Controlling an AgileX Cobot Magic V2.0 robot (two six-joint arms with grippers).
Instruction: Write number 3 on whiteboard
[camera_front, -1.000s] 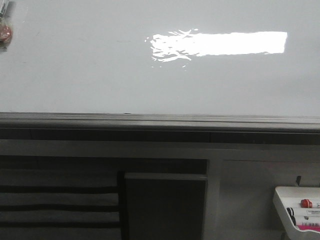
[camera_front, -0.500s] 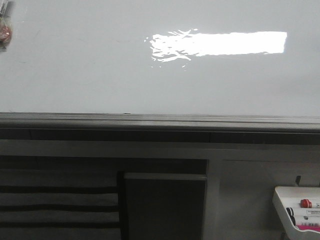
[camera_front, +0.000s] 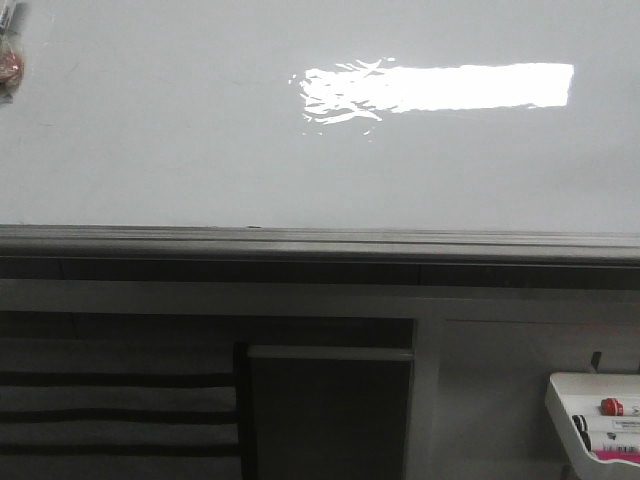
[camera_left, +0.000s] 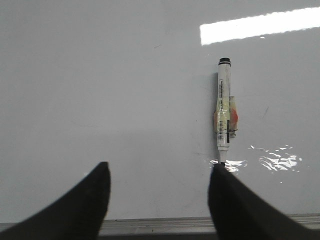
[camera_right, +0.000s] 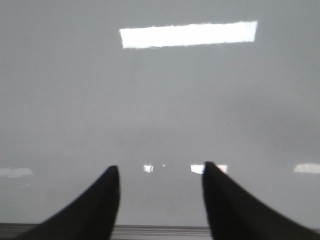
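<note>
The whiteboard (camera_front: 200, 150) fills the upper half of the front view, glossy white-grey, a bright rectangular glare (camera_front: 440, 87) shining right of centre. Its grey metal rail (camera_front: 320, 243) runs straight along the near edge. No drawn 3 shows on it in any view, only faint smudges on the sheen.

The whiteboard (camera_front: 180, 150) is seen as smooth and glossy, a bright glare being mirrored in its white-grey face. Its lower edge is bounded by a grey rail (camera_front: 320, 243) of brushed, dull metal look. Below the rail, at its right end, a white tray (camera_front: 560, 400) of smooth plastic is seen. A marker (camera_left: 223, 107) with a glossy white plastic barrel lies against the board, wrapped in wrinkled clear tape.
</note>
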